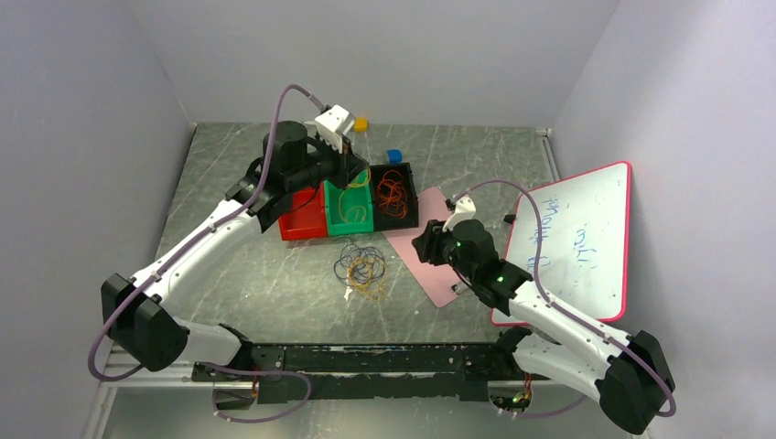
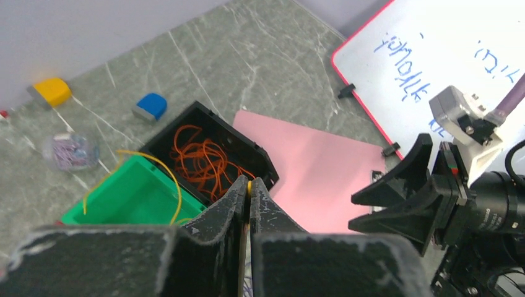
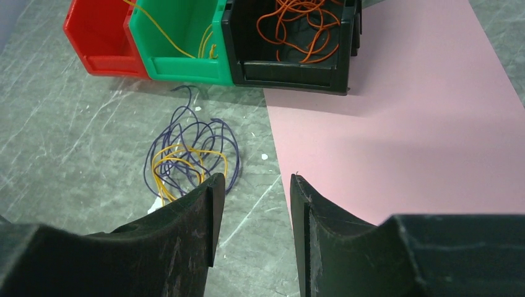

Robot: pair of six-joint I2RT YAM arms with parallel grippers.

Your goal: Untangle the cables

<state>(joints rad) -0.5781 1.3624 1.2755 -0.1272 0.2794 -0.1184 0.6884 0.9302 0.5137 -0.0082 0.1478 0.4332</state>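
A small tangle of dark purple and yellow cables [image 1: 361, 265] lies on the table in front of the bins; it also shows as the tangle [image 3: 189, 158] in the right wrist view. Above the green bin [image 1: 351, 218] my left gripper [image 1: 350, 172] is shut on a yellow cable [image 2: 249, 185], whose loop [image 2: 167, 170] hangs down into the green bin [image 2: 117, 198]. Orange cables [image 2: 201, 161] fill the black bin [image 1: 395, 197]. To the right of the tangle, at the pink sheet's edge, my right gripper [image 3: 251, 185] is open and holds nothing.
A red bin [image 1: 302, 224] stands left of the green one. The pink sheet [image 1: 430, 251] lies right of the tangle, and a whiteboard [image 1: 572, 238] beyond it. A yellow block [image 1: 361, 123] and a blue block [image 1: 394, 155] sit behind the bins.
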